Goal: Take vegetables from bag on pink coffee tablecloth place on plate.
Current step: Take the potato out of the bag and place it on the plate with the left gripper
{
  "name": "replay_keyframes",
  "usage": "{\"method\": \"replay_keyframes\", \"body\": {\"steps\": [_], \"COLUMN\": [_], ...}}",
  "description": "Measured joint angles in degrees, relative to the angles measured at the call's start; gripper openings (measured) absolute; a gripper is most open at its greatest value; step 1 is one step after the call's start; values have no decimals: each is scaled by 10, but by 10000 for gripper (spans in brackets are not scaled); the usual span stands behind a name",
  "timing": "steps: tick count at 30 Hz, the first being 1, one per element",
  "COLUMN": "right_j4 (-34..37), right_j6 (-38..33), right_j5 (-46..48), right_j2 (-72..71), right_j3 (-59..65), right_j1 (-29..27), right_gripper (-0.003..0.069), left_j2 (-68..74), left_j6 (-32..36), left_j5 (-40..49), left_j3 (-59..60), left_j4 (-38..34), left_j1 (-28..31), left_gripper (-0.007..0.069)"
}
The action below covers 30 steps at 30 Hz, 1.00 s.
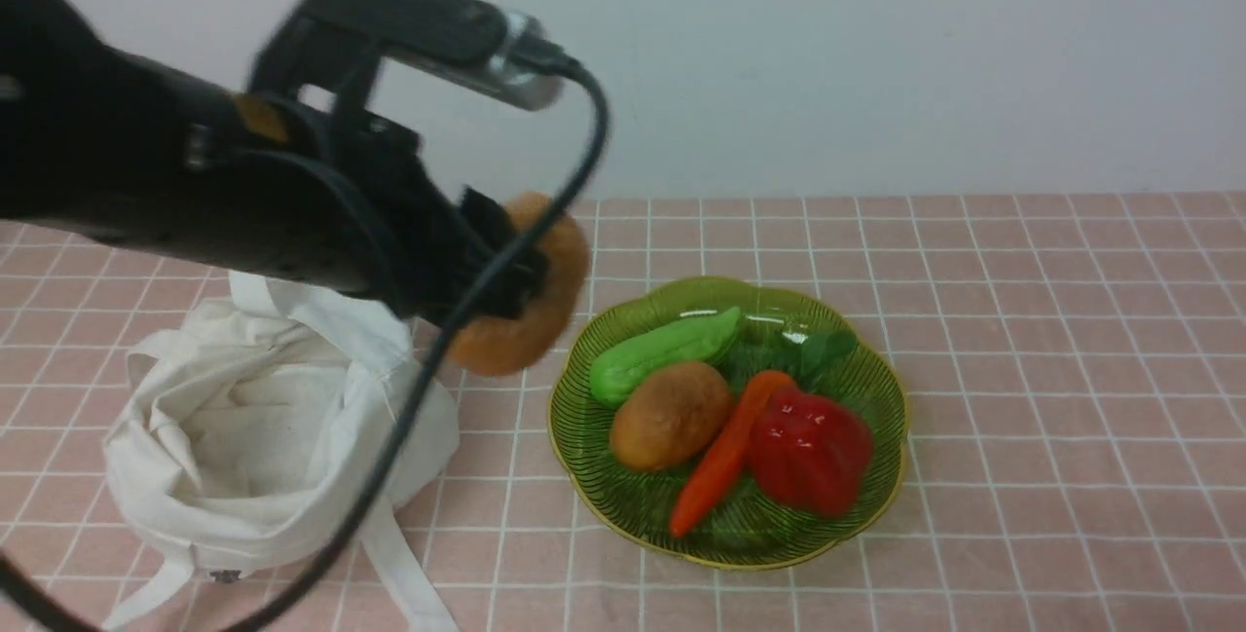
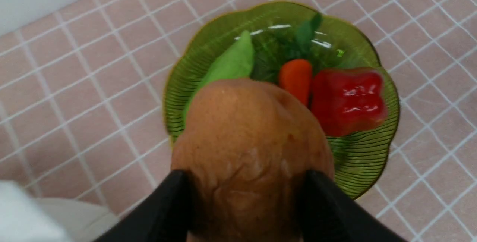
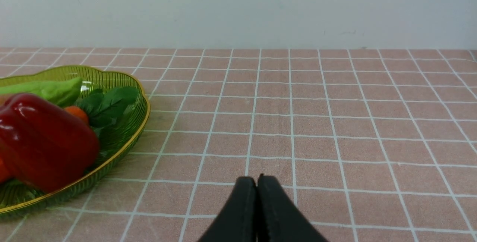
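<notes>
On my tabletop cloth (image 1: 1051, 398), the bag (image 1: 263, 418) lies left of the plate (image 1: 886, 505). In my plate, the carrot (image 1: 720, 462) lies between the potato (image 1: 672, 416), on its left, and the pepper (image 1: 810, 452), on its right; the gourd (image 1: 667, 354) lies behind the potato.

Bare tablecloth (image 1: 1051, 398) lies open right of the plate (image 1: 594, 505).

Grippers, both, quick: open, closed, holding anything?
Left gripper: closed on a potato, held up off the plate.
Right gripper: closed, fingertips together, holding nothing.
</notes>
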Motion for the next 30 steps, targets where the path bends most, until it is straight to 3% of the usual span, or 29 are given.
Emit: {"method": "replay_keyframes", "body": {"steps": [9, 20, 30], "right_j4": [0, 0, 0], "right_j6": [0, -1, 0], "right_j5": [0, 0, 0], "right_j2": [0, 0, 0], "right_j3": [0, 0, 0], "right_j1": [0, 0, 0], "right_gripper": [-15, -15, -15], "left_j2": [140, 217, 226], "left_j6": [15, 15, 12], "left_j5": [-71, -156, -158], "left_j3": [0, 0, -8], "left_j4": [-12, -36, -50], "left_j1": [-91, -96, -96], "left_gripper": [353, 356, 611]}}
